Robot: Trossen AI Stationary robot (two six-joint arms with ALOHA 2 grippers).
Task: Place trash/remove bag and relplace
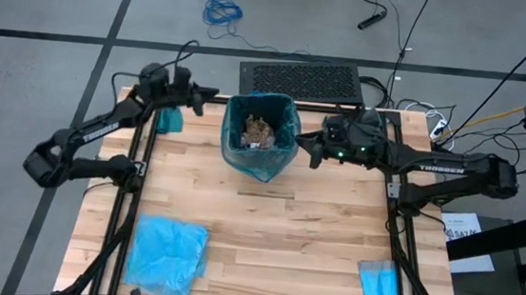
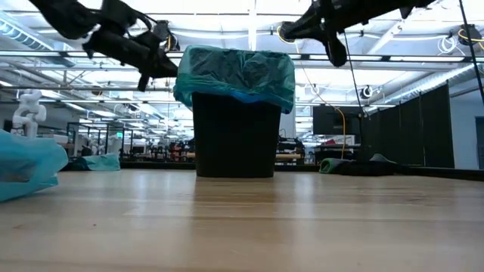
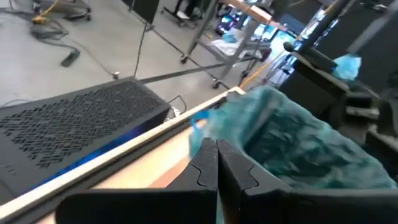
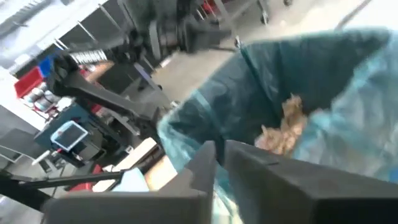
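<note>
The left hand [image 1: 212,93], fingers pressed together and holding nothing, hovers just beside the left rim of the bag [image 1: 280,149]. The teal bag lines a bin standing at the rear centre of the worktop [image 1: 313,228], with the trash [image 1: 260,132] lying inside. The right hand [image 1: 307,148], fingers nearly together, hovers at the bag's right rim; whether it pinches the plastic cannot be determined.

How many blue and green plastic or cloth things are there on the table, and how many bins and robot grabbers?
Dark teal bag lining the bin: 1
Black bin: 1
Light blue bag lying flat: 1
Other blue pieces: 2, a folded one and one under the left arm
Robot grippers: 2, left gripper, right gripper
Total: 7
</note>
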